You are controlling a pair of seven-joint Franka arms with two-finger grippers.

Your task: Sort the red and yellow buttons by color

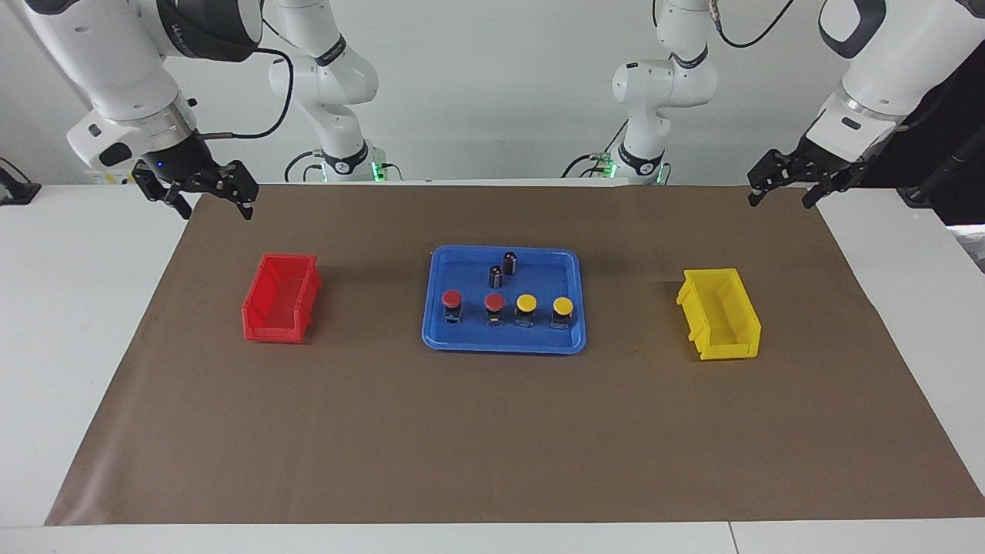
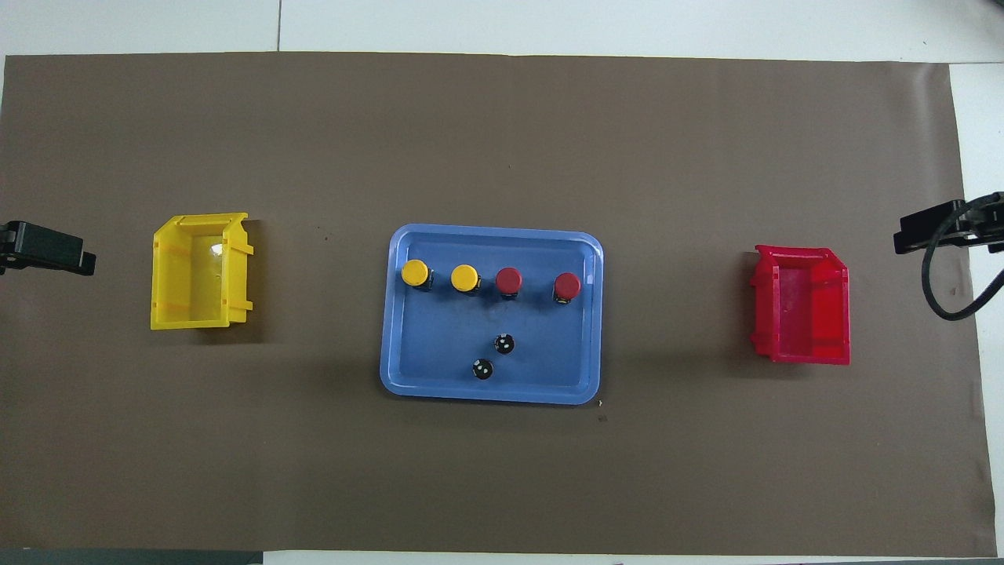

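Note:
Four buttons stand in a row in the blue tray (image 1: pixel 504 343), along its side farther from the robots. The two red buttons (image 1: pixel 452 298) (image 1: pixel 494 302) are toward the right arm's end, and the two yellow buttons (image 1: pixel 525 303) (image 1: pixel 562 306) toward the left arm's end. From overhead the caps show as yellow (image 2: pixel 415 272) (image 2: pixel 464 277) and red (image 2: pixel 509 279) (image 2: pixel 567 285). My right gripper (image 1: pixel 215 206) hangs open and empty over the middle of the mat's edge at the right arm's end, apart from the red bin (image 1: pixel 278 300). My left gripper (image 1: pixel 779 201) hangs open and empty over the middle of the mat's edge at the left arm's end.
A yellow bin (image 1: pixel 722 314) sits beside the tray toward the left arm's end, and the red bin toward the right arm's end. Both bins hold nothing. Two dark capless cylinders (image 1: pixel 509 262) (image 1: pixel 495 276) stand in the tray, nearer to the robots than the buttons. A brown mat (image 1: pixel 492 431) covers the table.

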